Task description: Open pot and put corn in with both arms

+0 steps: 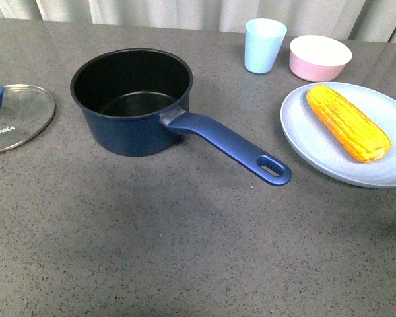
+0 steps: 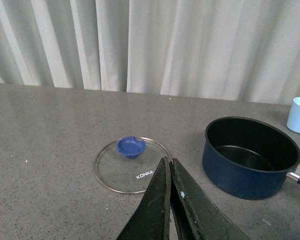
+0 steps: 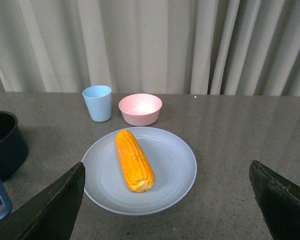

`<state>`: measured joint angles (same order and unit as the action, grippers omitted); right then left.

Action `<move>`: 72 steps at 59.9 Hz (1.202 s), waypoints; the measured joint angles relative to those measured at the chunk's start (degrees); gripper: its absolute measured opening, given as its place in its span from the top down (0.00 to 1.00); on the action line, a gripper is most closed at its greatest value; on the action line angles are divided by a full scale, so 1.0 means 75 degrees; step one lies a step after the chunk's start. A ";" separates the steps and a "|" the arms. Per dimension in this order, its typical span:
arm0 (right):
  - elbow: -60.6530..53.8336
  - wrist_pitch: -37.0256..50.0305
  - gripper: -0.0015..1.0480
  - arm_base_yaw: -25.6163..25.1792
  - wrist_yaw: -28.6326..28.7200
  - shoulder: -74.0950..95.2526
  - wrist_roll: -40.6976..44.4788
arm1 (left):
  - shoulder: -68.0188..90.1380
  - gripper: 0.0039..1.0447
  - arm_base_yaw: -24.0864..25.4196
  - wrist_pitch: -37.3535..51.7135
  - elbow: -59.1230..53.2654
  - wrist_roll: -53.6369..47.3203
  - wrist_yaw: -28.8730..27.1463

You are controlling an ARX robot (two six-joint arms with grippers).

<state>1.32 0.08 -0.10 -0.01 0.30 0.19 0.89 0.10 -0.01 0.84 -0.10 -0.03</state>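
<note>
Left tool (image 2: 169, 161): fingers pressed tight together, closed w/ nothing between them, hanging above the desk (image 1: 185, 257). Right tool (image 3: 166, 167): fingers spread wide apart, gripping nothing, also clear of the desk. Neither tool shows in front view.

Desk is dark grey, speckled, and carries everything. Pale curtain (image 2: 190, 45) hangs behind it, far beyond both tools.

Pot (image 1: 129, 99), navy w/ black inside, stands upright & uncovered, nothing in it. It's ahead of left tool & off to its right, well apart from the tips. Handle (image 1: 231, 146) runs toward right tool's side; hole end stops near the plate w/o touching. From right tool, pot is off to the left, only partly in that view.

Plate (image 1: 303, 142), pale blue, lies straight ahead of right tool, in line w/ the gap between its fingers.

Lid (image 1: 16, 122), glass w/ KONKA print, lies flat on desk just ahead of left tool's tips, left of pot & apart from it, blue knob (image 2: 131, 147) up.

Corn (image 1: 348, 122) lies on the plate, not in the pot, pointing away from right tool, thick end nearest it.

Pink bowl (image 1: 320, 58) sits beyond the plate. Pale blue cup (image 1: 264, 45) is just left of the bowl. Both are farther from right tool than the corn.
</note>
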 joint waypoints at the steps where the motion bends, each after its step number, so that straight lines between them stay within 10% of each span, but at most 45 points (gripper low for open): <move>1: 0.0000 0.0000 0.09 0.0000 0.0000 0.0000 0.0003 | 0.0000 0.85 0.0000 0.0000 0.0000 0.0000 0.0003; 29: 0.0000 0.0000 0.09 0.0000 0.0003 0.0000 0.0003 | -0.0003 0.07 0.0000 0.0000 0.0000 0.0000 0.0003; 41: 0.0023 -0.0058 0.09 -0.0009 0.0067 0.0041 -0.0029 | -0.0003 0.08 0.0000 0.0000 0.0000 -0.0003 0.0003; 48: 0.1067 -0.2028 0.09 -0.0924 0.1594 0.2127 -0.0755 | -0.0003 0.08 0.0000 0.0000 0.0000 -0.0003 0.0006; 57: 0.2145 -0.0510 0.09 -0.1585 0.2151 0.5123 -0.0498 | -0.0003 0.08 0.0000 0.0000 0.0000 -0.0003 0.0000; 72: 0.4071 0.1731 0.09 -0.0562 0.1760 0.9503 0.0621 | -0.0003 0.08 0.0000 0.0000 0.0000 -0.0003 0.0003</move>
<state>31.86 13.06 -4.32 13.19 71.57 4.84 0.86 0.10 -0.01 0.84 -0.12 -0.01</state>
